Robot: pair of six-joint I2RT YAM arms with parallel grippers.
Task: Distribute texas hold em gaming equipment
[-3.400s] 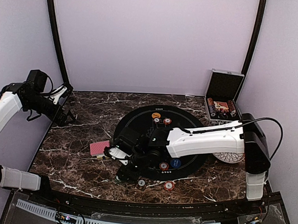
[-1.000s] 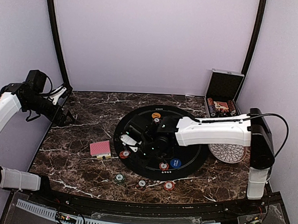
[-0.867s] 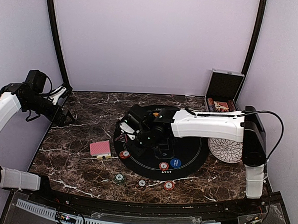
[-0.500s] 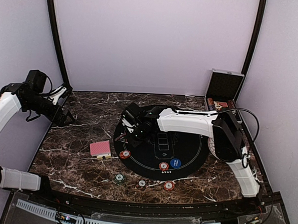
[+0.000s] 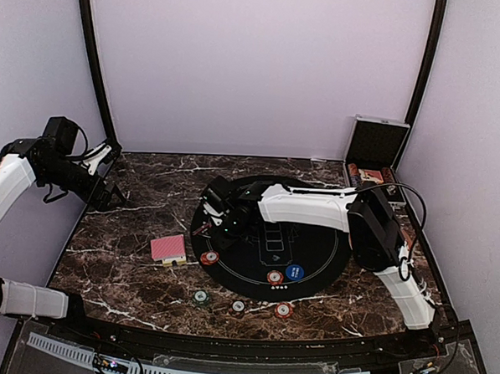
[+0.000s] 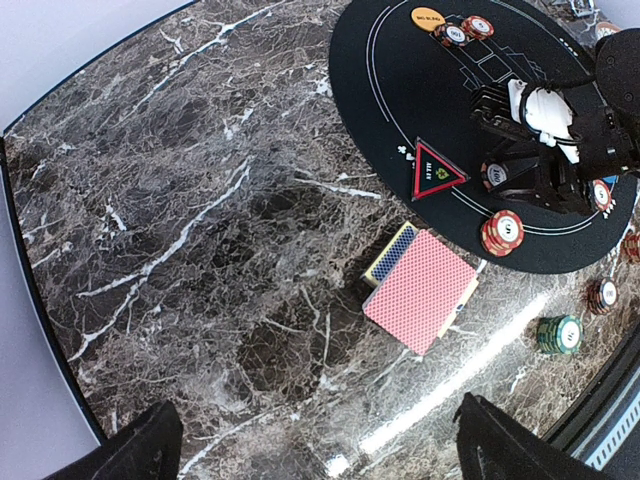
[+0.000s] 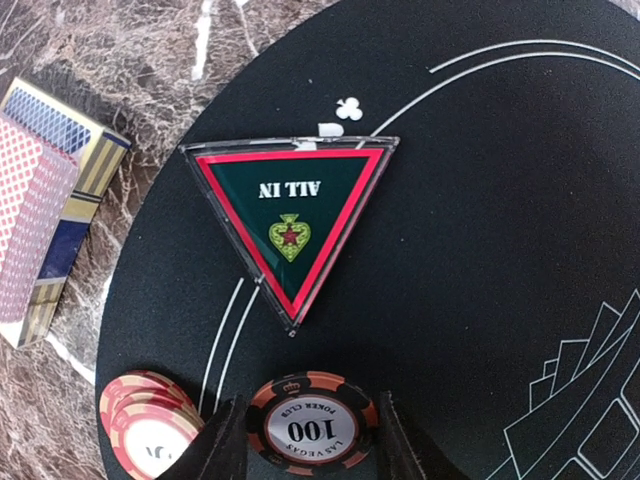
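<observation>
Open case (image 5: 376,142) holds chips (image 5: 352,172); my left claw (image 6: 325,455) stands apart; only right wrist view shows my right claw (image 7: 310,408) straddling black 100 chip (image 7: 313,432), grip indeterminate

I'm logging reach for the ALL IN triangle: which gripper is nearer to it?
Right. The right gripper is just beside the ALL IN triangle; the left gripper is far away, over the table's left edge.

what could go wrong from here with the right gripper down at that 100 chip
The right gripper straddles the 100 chip on the black mat, close beside the red chip stack: lifting off skewed could drag the chip or knock the stack. The ALL IN triangle lies just ahead, so a forward sweep might shove it.
</observation>
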